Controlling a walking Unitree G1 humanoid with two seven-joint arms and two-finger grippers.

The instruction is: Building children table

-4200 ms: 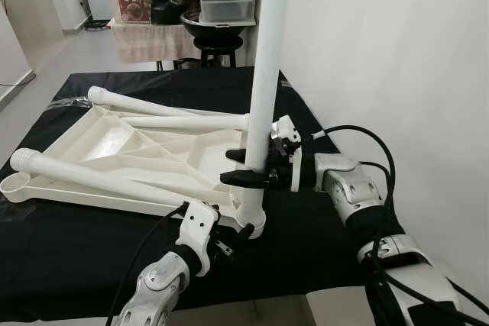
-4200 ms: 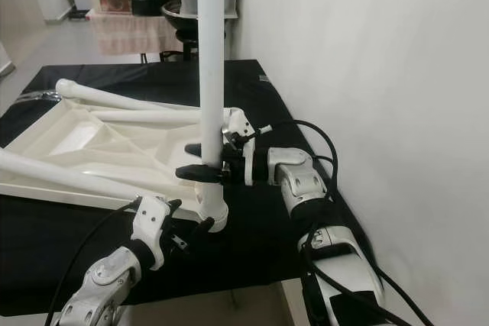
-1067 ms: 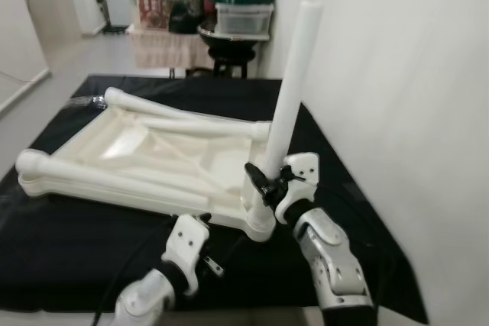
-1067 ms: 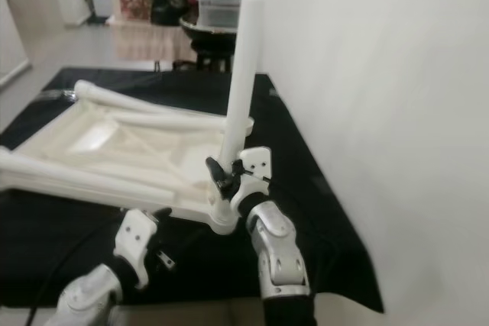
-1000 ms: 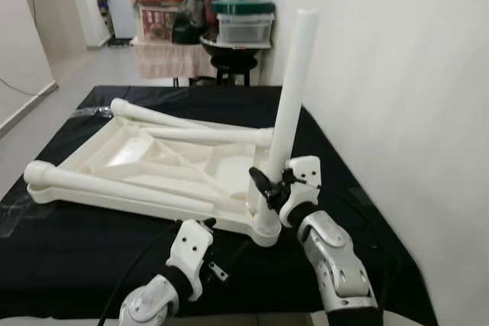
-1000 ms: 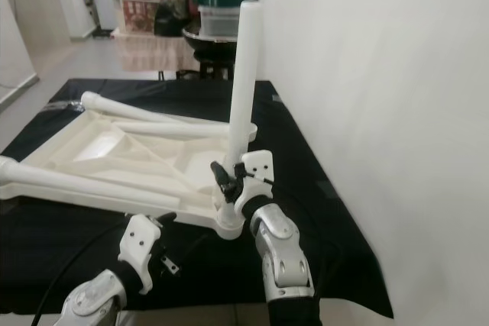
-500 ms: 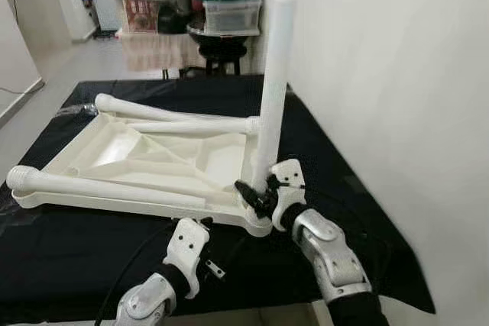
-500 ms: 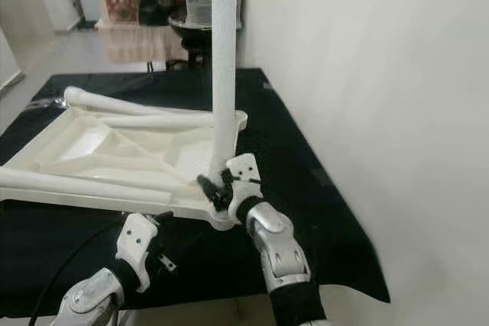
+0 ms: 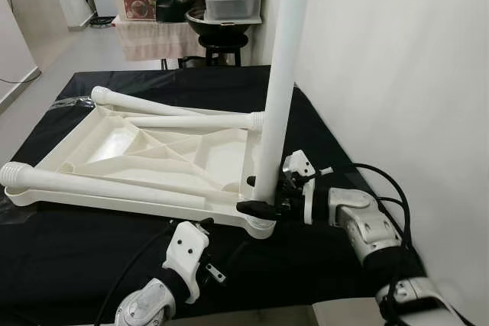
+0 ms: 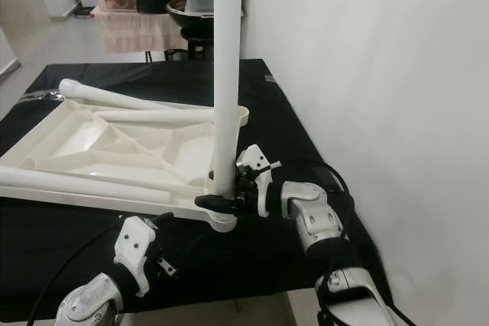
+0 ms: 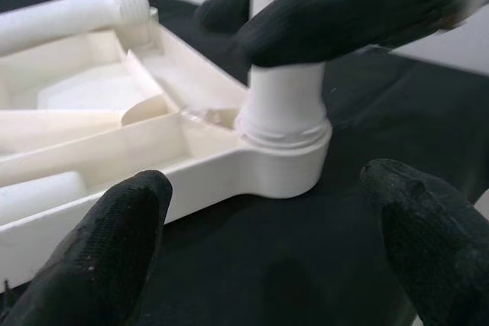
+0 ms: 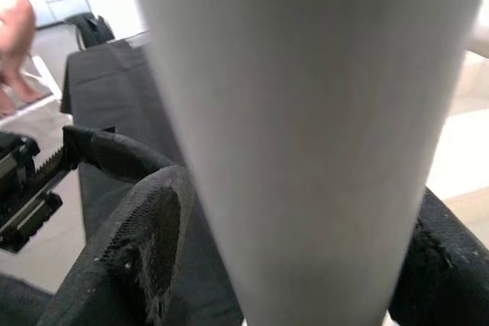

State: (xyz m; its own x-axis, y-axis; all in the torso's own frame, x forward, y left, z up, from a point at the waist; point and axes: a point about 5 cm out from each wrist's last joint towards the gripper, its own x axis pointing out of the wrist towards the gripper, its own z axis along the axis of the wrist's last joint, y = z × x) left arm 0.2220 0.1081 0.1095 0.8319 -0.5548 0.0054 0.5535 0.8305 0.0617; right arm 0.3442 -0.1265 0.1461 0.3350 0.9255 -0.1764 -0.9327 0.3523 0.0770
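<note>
The white plastic table top lies upside down on a black cloth. One white leg stands upright in the near right corner socket. My right gripper is shut on this leg just above the socket, and in the right wrist view the leg sits between the black fingers. My left gripper hovers open just in front of that corner. In the left wrist view the socket lies ahead of its spread fingers. Three other legs lie across the top.
The black cloth covers the whole work table, whose front edge is close to me. A white wall runs along the right side. Behind the table stands a stool with a pot and lidded containers.
The view has shifted. My right forearm has swung from below out to the right while still gripping the leg's base. The leg still stands upright. My left gripper stays put.
</note>
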